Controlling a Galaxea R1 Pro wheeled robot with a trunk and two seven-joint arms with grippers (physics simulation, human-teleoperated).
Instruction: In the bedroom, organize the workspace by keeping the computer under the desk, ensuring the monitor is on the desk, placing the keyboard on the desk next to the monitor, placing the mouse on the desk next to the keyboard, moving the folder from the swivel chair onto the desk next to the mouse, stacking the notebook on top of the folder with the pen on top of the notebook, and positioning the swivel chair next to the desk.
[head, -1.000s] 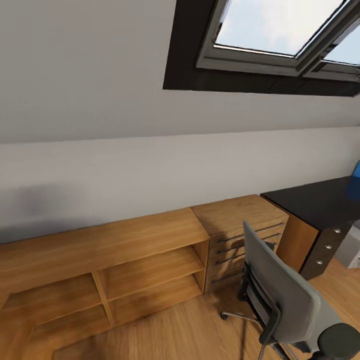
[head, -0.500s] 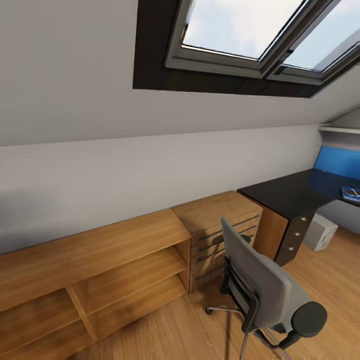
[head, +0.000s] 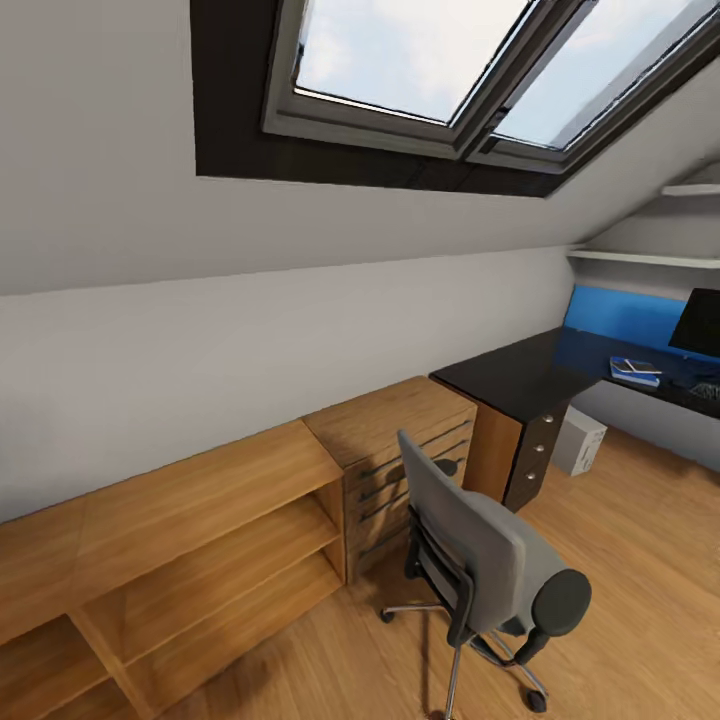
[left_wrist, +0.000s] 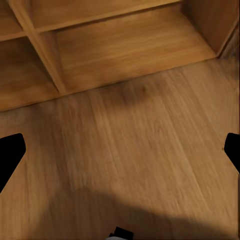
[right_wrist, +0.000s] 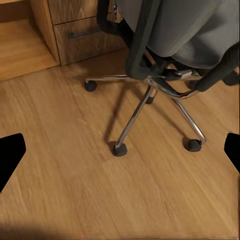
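1. The swivel chair (head: 490, 575) stands on the wood floor (head: 640, 560) in front of the light wood drawer chest (head: 400, 450), apart from the desk (head: 520, 375). Seen from my right wrist, its chrome base (right_wrist: 150, 107) and casters are close ahead. I judge that if I roll on carelessly I could knock a caster and send the chair spinning off the wrong way.
2. On the desk lies the blue folder (head: 634, 371) with something flat and pale on top; the pen is too small to tell. The monitor (head: 700, 322) stands at the far end, the keyboard (head: 708, 390) beside it at the picture's edge. A hard bump of chair against desk might, I think, shake that stack askew.
3. The computer (head: 580, 440) sits on the floor under the desk, beside the dark drawer unit (head: 530, 455). Pushing the chair in too deep could strike it.
4. My left gripper (left_wrist: 120, 150) and right gripper (right_wrist: 120, 150) both hold nothing, fingers spread wide, over bare floor. The left faces the open shelf unit (left_wrist: 100, 50), which a wide turn could clip.
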